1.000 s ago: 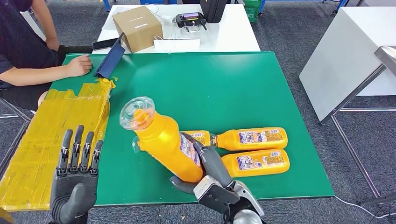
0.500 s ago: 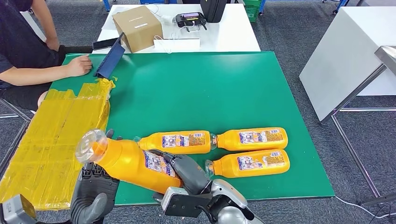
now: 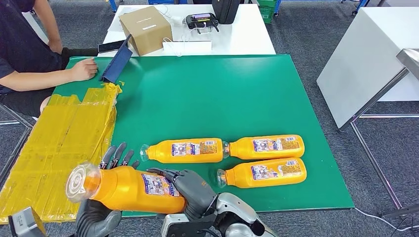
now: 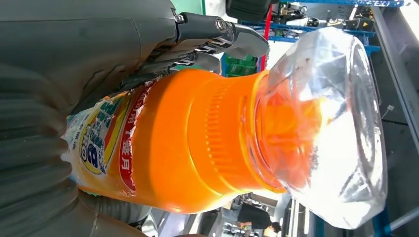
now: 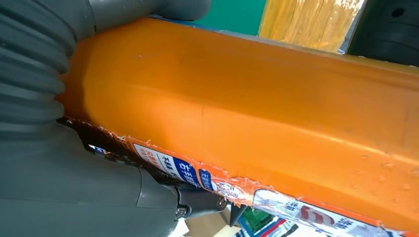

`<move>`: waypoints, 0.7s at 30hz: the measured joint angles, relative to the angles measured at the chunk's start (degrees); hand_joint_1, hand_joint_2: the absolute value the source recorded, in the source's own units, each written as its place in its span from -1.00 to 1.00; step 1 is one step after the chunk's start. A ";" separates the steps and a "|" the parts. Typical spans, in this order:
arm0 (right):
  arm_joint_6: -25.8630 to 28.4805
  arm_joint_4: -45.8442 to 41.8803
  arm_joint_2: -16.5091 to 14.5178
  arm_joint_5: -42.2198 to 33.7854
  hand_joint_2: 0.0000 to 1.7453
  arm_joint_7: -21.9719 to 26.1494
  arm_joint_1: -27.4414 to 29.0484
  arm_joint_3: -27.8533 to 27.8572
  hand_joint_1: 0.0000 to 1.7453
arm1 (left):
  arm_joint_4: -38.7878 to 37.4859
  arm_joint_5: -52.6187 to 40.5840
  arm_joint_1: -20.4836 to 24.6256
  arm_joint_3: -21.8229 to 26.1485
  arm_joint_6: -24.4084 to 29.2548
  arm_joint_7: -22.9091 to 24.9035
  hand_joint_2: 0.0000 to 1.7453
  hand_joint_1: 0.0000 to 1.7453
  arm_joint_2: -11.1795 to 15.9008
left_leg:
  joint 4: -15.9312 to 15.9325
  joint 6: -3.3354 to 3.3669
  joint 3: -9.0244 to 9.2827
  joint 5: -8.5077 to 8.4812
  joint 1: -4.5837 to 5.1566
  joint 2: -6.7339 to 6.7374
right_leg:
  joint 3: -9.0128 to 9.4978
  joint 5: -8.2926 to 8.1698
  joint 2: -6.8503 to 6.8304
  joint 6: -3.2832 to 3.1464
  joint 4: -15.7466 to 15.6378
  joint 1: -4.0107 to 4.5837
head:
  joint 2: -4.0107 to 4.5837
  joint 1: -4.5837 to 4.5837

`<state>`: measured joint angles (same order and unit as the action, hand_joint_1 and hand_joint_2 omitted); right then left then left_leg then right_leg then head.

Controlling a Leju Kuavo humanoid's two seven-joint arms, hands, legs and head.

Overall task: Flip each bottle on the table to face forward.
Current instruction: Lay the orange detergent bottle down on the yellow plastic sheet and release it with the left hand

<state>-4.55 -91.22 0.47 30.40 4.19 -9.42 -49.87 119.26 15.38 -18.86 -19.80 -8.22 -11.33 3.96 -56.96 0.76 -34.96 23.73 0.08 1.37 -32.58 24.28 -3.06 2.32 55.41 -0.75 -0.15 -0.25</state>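
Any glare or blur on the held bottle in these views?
Head view: sharp, even light, held bottle readable. Left wrist view: clear cap catches bright glare, background soft. Right wrist view: bottle too close, label edge slightly soft, mild sheen on the orange body.

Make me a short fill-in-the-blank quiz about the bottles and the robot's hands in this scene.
1. The number of orange bottles lying on the green table is ____.
2. The held bottle has a clear cap pointing toward the robot's ____ side.
3. The right hand grips a bottle and the open left hand is beside ____ bottle.

Missing words: three; left; the same
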 joint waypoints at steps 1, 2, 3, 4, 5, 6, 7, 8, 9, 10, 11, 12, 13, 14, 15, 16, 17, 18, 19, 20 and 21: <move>-0.05 0.01 0.01 0.03 1.00 0.04 0.00 -0.09 1.00 | -0.01 -0.50 0.00 0.01 0.00 0.05 1.00 -1.00 0.14 | 0.00 0.00 0.00 0.00 0.00 0.00 | 0.00 0.00 0.00 0.00 0.00 0.00 | 0.00 0.01; -0.12 0.01 0.03 0.06 1.00 0.10 -0.01 -0.16 1.00 | -0.02 -1.24 0.00 0.04 0.01 0.14 1.00 -1.00 0.29 | 0.00 0.00 0.00 0.00 0.00 0.00 | 0.00 0.00 0.00 0.00 0.00 0.00 | 0.00 0.01; -0.22 0.01 0.04 0.09 1.00 0.19 -0.01 -0.21 1.00 | -0.02 -2.21 -0.01 0.09 0.03 0.24 1.00 -1.00 0.43 | 0.00 0.00 0.00 0.00 0.00 0.00 | 0.00 0.00 0.00 0.00 0.00 0.00 | 0.00 0.01; -0.33 0.01 0.05 0.13 1.00 0.29 -0.01 -0.25 1.00 | -0.03 -3.34 -0.01 0.16 0.09 0.33 1.00 -1.00 0.56 | 0.00 0.00 0.00 0.00 0.00 0.00 | 0.00 0.00 0.00 0.00 0.00 0.00 | 0.00 0.01; -0.47 0.01 0.05 0.17 1.00 0.39 -0.02 -0.31 1.00 | -0.04 -4.72 -0.01 0.25 0.24 0.35 1.00 -0.69 0.67 | 0.00 0.00 0.00 0.00 0.00 0.00 | 0.00 0.00 0.00 0.00 0.00 0.00 | 0.00 0.01; -0.60 0.01 0.05 0.21 1.00 0.50 -0.02 -0.43 1.00 | -0.05 -6.25 -0.02 0.33 0.45 0.31 1.00 -0.18 0.74 | 0.00 0.00 0.00 0.00 0.00 0.00 | 0.00 0.00 0.00 0.00 0.00 0.00 | 0.00 0.01; -0.70 0.00 0.05 0.25 1.00 0.58 -0.03 -0.57 1.00 | -0.05 -7.81 -0.03 0.40 0.68 0.18 1.00 0.31 0.77 | 0.00 0.00 0.00 0.00 0.00 0.00 | -0.01 0.00 0.00 0.00 0.00 0.00 | 0.00 0.01; -0.81 -0.01 0.05 0.28 1.00 0.64 -0.03 -0.69 1.00 | -0.05 -9.39 -0.02 0.47 0.89 -0.02 1.00 0.81 0.78 | 0.00 0.00 0.00 0.00 0.00 0.00 | -0.01 0.00 0.00 0.00 0.00 0.00 | 0.00 0.01; -0.87 -0.01 0.05 0.28 1.00 0.68 -0.03 -0.79 1.00 | -0.05 -10.75 -0.02 0.52 1.04 -0.26 1.00 1.00 0.78 | 0.00 0.00 0.00 0.00 0.00 0.00 | 0.00 0.00 0.00 0.00 0.00 0.00 | 0.00 0.01; -0.92 -0.01 0.06 0.28 1.00 0.69 -0.05 -0.81 1.00 | -0.05 -11.93 -0.02 0.56 1.13 -0.51 1.00 1.00 0.79 | 0.00 0.00 0.00 0.00 0.00 0.00 | 0.00 0.00 0.00 0.00 0.00 0.00 | 0.00 0.01; -0.97 -0.01 0.07 0.28 1.00 0.69 -0.08 -0.82 1.00 | -0.05 -12.89 -0.02 0.61 1.20 -0.73 1.00 1.00 0.79 | 0.00 0.00 0.00 0.00 0.00 0.00 | 0.00 0.00 0.00 0.00 0.00 0.00 | 0.00 0.00; -0.99 -0.01 0.07 0.28 1.00 0.69 -0.10 -0.82 1.00 | -0.05 -13.56 -0.02 0.64 1.27 -0.90 1.00 1.00 0.80 | 0.00 0.00 0.00 0.00 0.00 0.00 | 0.00 0.00 0.00 0.00 0.00 0.00 | 0.00 0.01; -1.00 -0.01 0.08 0.28 1.00 0.69 -0.13 -0.81 1.00 | -0.05 -13.95 -0.02 0.67 1.32 -0.99 1.00 1.00 0.80 | 0.00 0.00 0.00 0.00 0.00 0.00 | 0.00 0.00 0.00 0.00 0.00 0.00 | 0.00 0.01; -1.01 -0.01 0.08 0.28 1.00 0.69 -0.13 -0.81 1.00 | -0.05 -14.11 -0.02 0.68 1.37 -1.05 1.00 1.00 0.80 | 0.00 0.00 0.00 0.00 0.00 0.00 | 0.00 0.00 0.00 0.00 0.00 0.00 | 0.00 0.00; -1.02 -0.01 0.08 0.28 1.00 0.69 -0.14 -0.81 1.00 | -0.05 -14.22 -0.02 0.69 1.41 -1.10 1.00 1.00 0.80 | 0.00 0.00 0.00 0.00 0.00 0.00 | 0.00 0.00 0.00 0.00 0.00 0.00 | 0.00 0.01; -1.07 -0.01 0.08 0.27 1.00 0.69 -0.14 -0.82 1.00 | -0.05 -14.34 -0.02 0.71 1.43 -1.16 1.00 1.00 0.80 | 0.00 0.00 0.00 0.00 0.00 0.00 | 0.00 0.00 0.00 0.00 0.00 0.00 | 0.00 0.00; -1.13 -0.01 0.08 0.24 1.00 0.69 -0.14 -0.83 1.00 | -0.05 -14.46 -0.02 0.72 1.43 -1.25 1.00 1.00 0.80 | 0.00 0.00 0.00 0.00 0.00 0.00 | 0.00 0.00 0.00 0.00 0.00 0.00 | 0.00 -0.01; -1.22 -0.01 0.08 0.19 1.00 0.69 -0.14 -0.83 1.00 | -0.05 -14.60 -0.02 0.74 1.43 -1.37 1.00 1.00 0.80 | 0.00 0.00 0.00 0.00 0.00 0.00 | 0.00 0.00 0.00 0.00 0.00 0.00 | 0.00 0.00; -1.32 -0.02 0.08 0.15 1.00 0.69 -0.14 -0.84 1.00 | -0.05 -14.74 -0.02 0.75 1.42 -1.49 1.00 1.00 0.80 | 0.00 0.00 0.00 0.00 0.00 0.00 | 0.00 0.00 0.00 0.00 0.00 0.00 | 0.00 -0.01; -1.40 -0.02 0.07 0.11 1.00 0.69 -0.14 -0.84 1.00 | -0.05 -14.85 -0.03 0.77 1.42 -1.61 1.00 1.00 0.80 | 0.00 0.00 0.00 0.00 0.00 0.00 | 0.00 0.00 0.00 0.00 0.00 0.00 | 0.00 -0.01; -1.48 -0.03 0.07 0.09 1.00 0.69 -0.14 -0.84 1.00 | -0.05 -14.95 -0.04 0.78 1.41 -1.72 1.00 1.00 0.80 | 0.00 0.00 0.00 0.00 0.00 0.00 | 0.00 0.00 0.00 0.00 0.00 0.00 | 0.00 0.00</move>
<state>-6.03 -91.25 0.54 30.49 4.87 -9.57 -50.71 119.21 0.43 -18.90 -19.02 -6.81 -13.05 4.76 -56.96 0.76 -34.96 23.73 0.08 1.37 -32.57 24.28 -3.06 2.32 55.41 -0.75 -0.15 -0.25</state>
